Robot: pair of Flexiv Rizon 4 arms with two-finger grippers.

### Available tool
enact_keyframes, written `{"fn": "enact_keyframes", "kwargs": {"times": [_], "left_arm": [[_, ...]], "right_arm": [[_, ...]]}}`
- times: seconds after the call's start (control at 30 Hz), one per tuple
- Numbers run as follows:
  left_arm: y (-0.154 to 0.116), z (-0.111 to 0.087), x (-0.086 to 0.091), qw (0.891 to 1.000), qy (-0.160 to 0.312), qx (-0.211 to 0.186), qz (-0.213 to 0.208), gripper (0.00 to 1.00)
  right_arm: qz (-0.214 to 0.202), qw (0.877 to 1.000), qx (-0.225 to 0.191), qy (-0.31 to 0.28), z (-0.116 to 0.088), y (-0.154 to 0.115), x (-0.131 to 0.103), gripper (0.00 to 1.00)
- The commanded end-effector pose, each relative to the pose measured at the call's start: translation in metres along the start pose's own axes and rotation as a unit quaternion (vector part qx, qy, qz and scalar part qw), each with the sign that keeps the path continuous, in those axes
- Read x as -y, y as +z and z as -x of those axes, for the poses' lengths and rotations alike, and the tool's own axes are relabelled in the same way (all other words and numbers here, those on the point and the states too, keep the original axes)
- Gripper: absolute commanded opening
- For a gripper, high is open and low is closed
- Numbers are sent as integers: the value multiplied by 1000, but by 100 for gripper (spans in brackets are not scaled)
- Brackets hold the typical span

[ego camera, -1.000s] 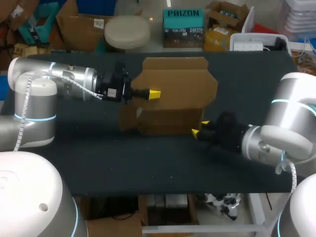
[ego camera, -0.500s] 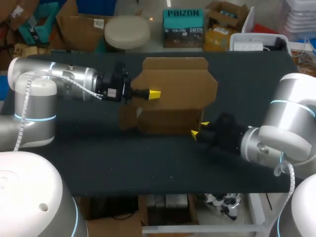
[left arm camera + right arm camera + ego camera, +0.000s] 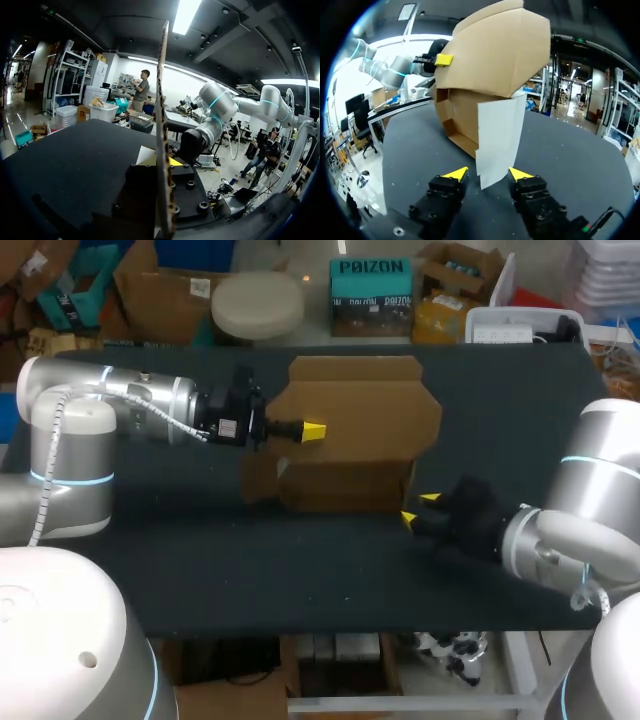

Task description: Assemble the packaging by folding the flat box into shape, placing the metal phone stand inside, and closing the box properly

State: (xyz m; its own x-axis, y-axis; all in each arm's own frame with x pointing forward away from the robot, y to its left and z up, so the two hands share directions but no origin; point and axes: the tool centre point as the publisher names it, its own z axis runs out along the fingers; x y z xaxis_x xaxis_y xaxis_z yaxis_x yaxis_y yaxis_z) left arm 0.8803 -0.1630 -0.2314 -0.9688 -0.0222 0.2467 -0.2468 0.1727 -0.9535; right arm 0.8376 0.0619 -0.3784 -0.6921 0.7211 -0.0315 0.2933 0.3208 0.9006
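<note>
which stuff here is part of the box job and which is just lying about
Job: cardboard box; left gripper, shut on its raised lid; right gripper, open at a side flap. Phone stand not in view.
Not the job: the black table under it, and the POIZON box, other cartons, round stool and plastic bins beyond it.

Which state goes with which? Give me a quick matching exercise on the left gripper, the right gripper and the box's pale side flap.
Things:
1. left gripper
2. right gripper
3. pale side flap

States:
A. open
B. sticking out from the box's side
C. shut on the cardboard box

Pairs: 1-C, 2-A, 3-B
</note>
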Motion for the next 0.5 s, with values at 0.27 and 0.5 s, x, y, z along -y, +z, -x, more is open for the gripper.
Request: {"fn": "enact_keyframes", "kwargs": {"times": [0.27,0.5], "left_arm": [[2,2,-4,1000,0,-2,2,0],[2,2,-4,1000,0,-2,2,0]], "right_arm": [[7,999,-46,-2,18,-19,7,50],[9,995,-97,-6,28,-19,4,50]]}}
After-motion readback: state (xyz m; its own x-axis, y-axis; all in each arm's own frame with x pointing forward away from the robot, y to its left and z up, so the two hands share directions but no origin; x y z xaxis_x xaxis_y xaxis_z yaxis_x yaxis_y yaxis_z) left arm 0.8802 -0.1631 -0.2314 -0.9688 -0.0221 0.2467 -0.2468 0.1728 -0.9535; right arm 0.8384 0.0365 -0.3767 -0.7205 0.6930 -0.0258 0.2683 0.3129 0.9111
